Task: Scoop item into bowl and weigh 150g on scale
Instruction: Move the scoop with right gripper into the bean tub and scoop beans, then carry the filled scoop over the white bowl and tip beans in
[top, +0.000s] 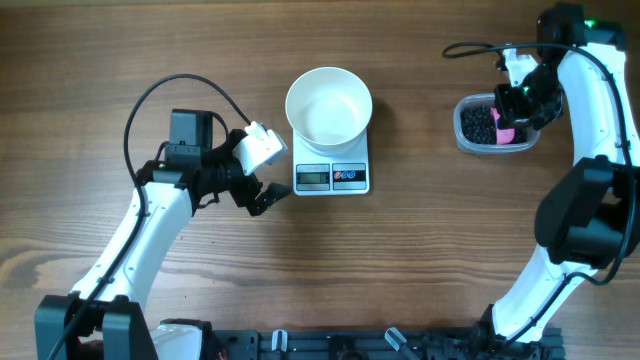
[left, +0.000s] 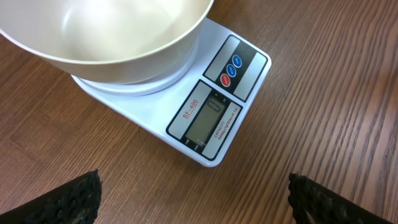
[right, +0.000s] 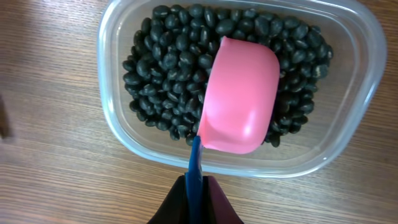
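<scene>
Clamped tight between the fingers of our right gripper (right: 194, 186) is the thin blue handle (right: 194, 163) of the pink scoop (right: 241, 96). Its cup lies just ahead of the fingertips, resting on the black beans (right: 158, 74) inside the clear container (right: 115, 134). We see the cup's rounded back, so its mouth appears to face sideways, to the left. We judge the step in hand to be loading the scoop. To do it well, we should push the lip forward and under the beans, roll the wrist until the mouth faces up, then lift level so nothing spills over the container's near wall beneath the handle. On so slim a handle, a slow turn guards against the scoop twisting in the grip. The bowl (top: 328, 105) sits on the scale (top: 331, 177), well away from this gripper towards the left arm's side, and looks empty. Our left gripper (left: 198, 202) stands wide and holds nothing, over the tabletop (left: 348, 93) with the scale just ahead of it. It should not touch the scale, so that the reading is true.
</scene>
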